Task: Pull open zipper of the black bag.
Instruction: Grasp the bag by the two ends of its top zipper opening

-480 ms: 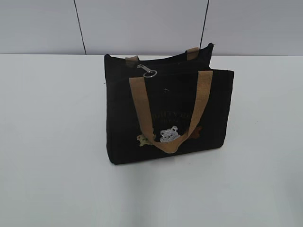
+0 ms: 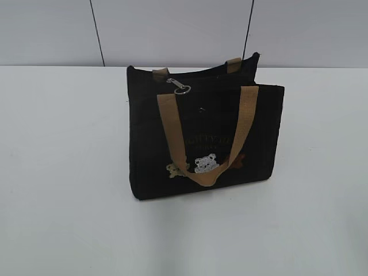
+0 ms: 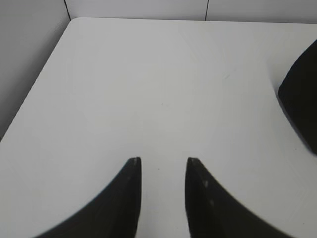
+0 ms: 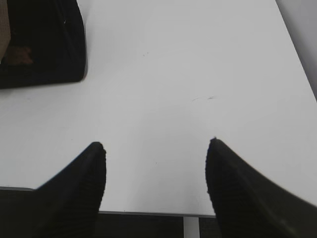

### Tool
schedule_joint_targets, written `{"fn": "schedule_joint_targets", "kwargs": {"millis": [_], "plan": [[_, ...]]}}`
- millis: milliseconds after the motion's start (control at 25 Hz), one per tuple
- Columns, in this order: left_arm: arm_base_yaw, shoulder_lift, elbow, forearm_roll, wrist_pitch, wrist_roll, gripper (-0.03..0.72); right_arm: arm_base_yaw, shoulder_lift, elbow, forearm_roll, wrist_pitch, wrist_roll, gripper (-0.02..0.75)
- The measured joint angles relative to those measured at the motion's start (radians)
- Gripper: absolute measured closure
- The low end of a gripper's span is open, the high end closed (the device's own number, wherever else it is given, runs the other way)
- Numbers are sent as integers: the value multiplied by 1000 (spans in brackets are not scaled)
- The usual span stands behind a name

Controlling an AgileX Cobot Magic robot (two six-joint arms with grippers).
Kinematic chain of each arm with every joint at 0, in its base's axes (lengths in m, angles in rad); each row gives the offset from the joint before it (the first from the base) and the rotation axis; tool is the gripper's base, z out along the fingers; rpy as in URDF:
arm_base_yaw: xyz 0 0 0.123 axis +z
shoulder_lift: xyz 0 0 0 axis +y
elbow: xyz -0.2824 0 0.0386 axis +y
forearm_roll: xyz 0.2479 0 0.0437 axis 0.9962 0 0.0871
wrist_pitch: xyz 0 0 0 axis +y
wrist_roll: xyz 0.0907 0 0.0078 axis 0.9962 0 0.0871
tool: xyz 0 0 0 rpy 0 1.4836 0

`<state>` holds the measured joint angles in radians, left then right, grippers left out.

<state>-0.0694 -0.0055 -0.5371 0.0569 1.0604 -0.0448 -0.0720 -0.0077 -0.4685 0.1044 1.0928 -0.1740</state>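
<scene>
Nothing started: zipper [image 2: 198, 80] on black bag [image 2: 201, 144] untouched, left gripper [image 3: 163, 161] and right gripper [image 4: 156, 146] both parted, empty.

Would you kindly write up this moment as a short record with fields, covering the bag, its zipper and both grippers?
bag: black bag upright on the white table, bear patches facing the camera
handles: tan, front handle hanging down over the front
zipper: silver ring pull lying on the top edge near the bag's left end; untouched
left gripper: open, empty, over bare table, bag at right edge of its view
right gripper: open wider, empty, near the table's front edge
</scene>
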Motion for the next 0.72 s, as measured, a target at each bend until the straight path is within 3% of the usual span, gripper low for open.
{"fn": "schedule_joint_targets", "kwargs": {"millis": [560, 720], "plan": [[0, 0, 0, 3, 0, 3, 461, 0, 0, 0, 0, 0, 0, 256], [0, 7, 1, 5, -1, 67, 446, 0, 0, 0, 0, 0, 0, 256]]}}
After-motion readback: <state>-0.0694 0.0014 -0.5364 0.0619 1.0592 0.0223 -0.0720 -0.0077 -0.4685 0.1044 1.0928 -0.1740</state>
